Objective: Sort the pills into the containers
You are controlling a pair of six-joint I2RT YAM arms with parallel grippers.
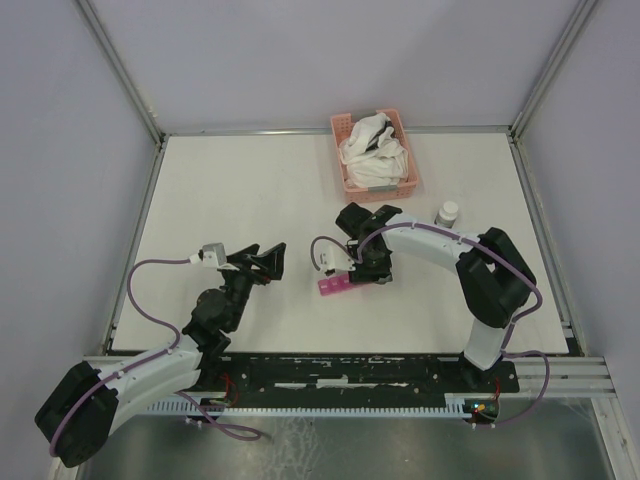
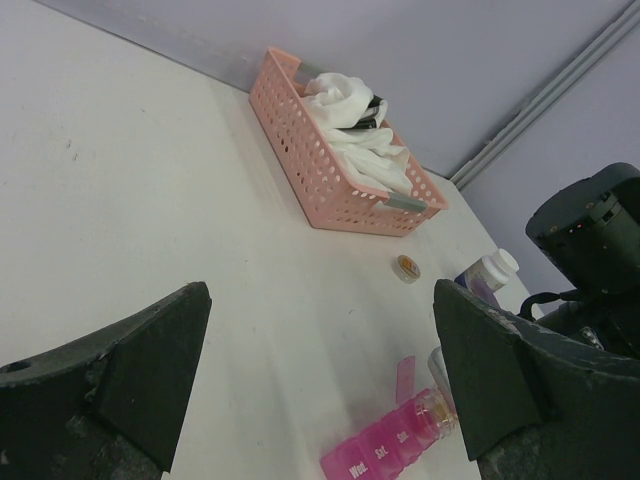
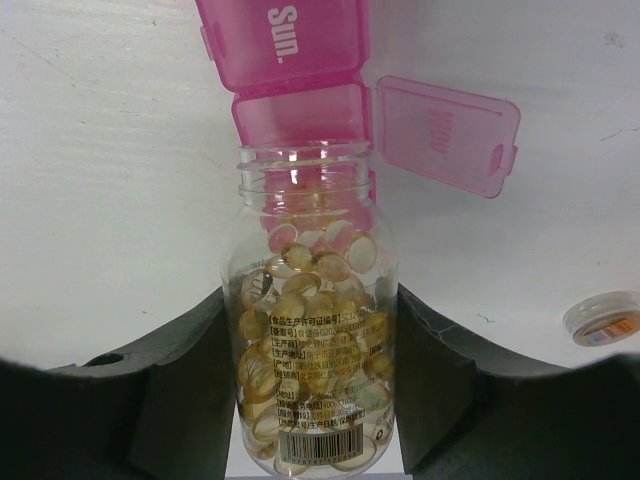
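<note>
Right claw (image 3: 310, 300): closed partway on the clear jar (image 3: 310, 330), one finger on each side of the labelled body. The jar is uncapped. Its cap (image 3: 605, 318) lies on the table (image 1: 250, 200), off to one side.

Pills (image 3: 320, 265): all that I can see are inside the jar, an amber heap reaching about to the shoulder. None are visible in the pill box (image 3: 285, 40).

Key relation: the pill box lies just left of the right claw, on the near-middle part of the table. In the right wrist view the jar's long axis points straight away from the claw, roughly in line with the pink strip. The mouth overlaps the open compartment (image 3: 300, 105), whose lid (image 3: 445, 135) is flipped out sideways. I cannot tell whether the rim touches the box or hangs just over it.

Right arm pose: reaches in from the right and is bent low over the box, with the jar laid well over and its mouth leading.

Left claw (image 1: 268, 262): wide and holding nothing. It sits left of the box and apart from it, facing it.

Judgement: the right arm is nearer and is the working arm. The next move looks like a small further tip to get a few pills past the neck. Too much tilt would likely dump many.
</note>
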